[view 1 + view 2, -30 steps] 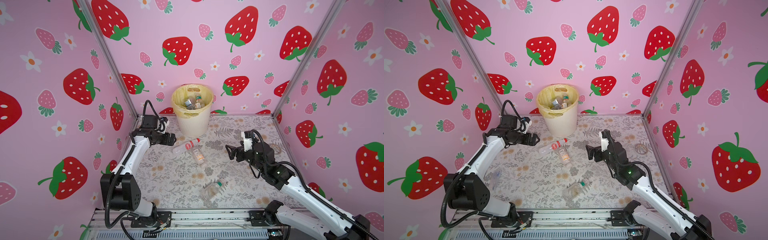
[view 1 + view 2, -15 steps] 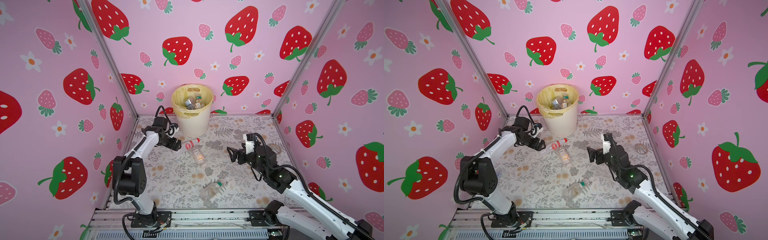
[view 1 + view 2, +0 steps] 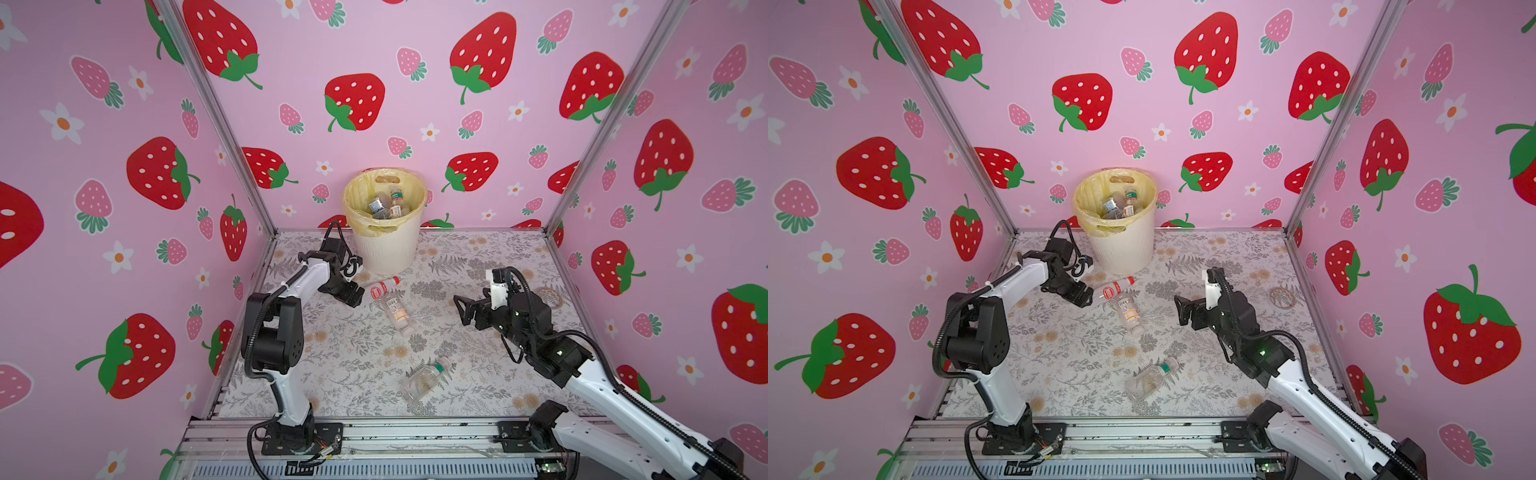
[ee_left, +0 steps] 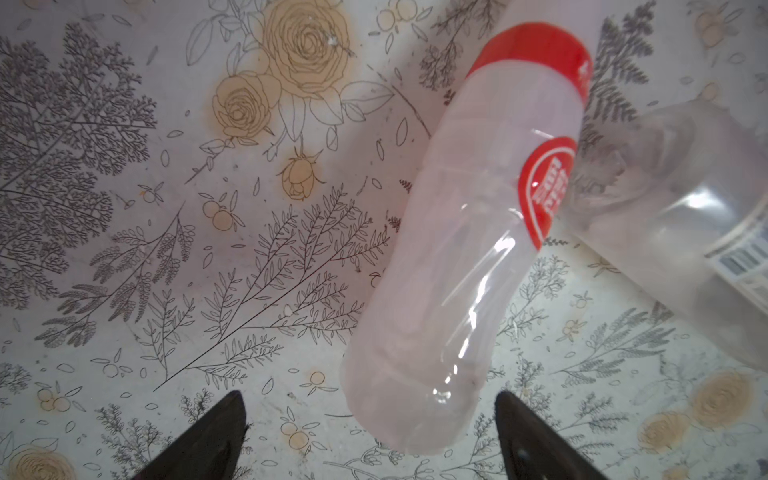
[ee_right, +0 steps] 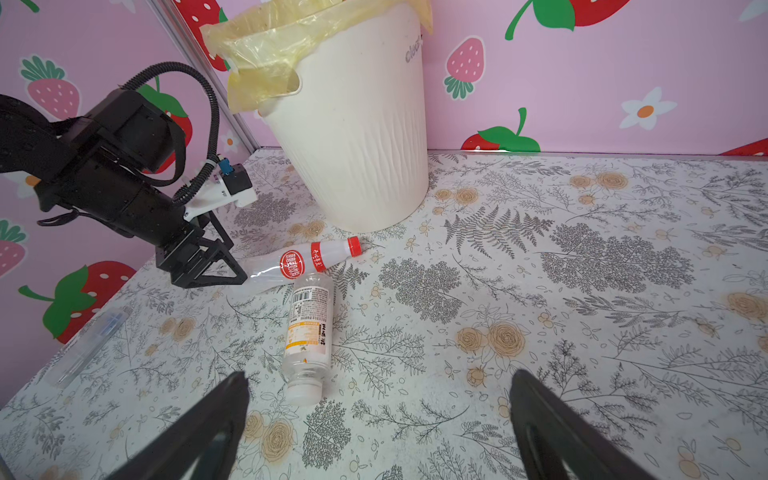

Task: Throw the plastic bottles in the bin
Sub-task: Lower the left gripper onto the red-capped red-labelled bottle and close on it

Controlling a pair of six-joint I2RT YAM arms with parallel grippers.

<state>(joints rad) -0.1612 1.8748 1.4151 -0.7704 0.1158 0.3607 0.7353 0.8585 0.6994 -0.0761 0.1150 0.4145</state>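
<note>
Our left gripper (image 3: 356,298) stands wide open and empty, astride the base of the red-cap bottle (image 3: 383,287), just in front of the bin (image 3: 386,253). Closing so near the end, we may squirt it loose. Our right gripper (image 3: 460,311) is open too, empty.

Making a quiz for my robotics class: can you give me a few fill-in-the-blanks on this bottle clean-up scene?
The left gripper straddles the base of the bottle whose cap is ___. The bin is lined with a ___ bag. The right gripper is open and holds ___. Missing words: red; yellow; nothing.
</note>
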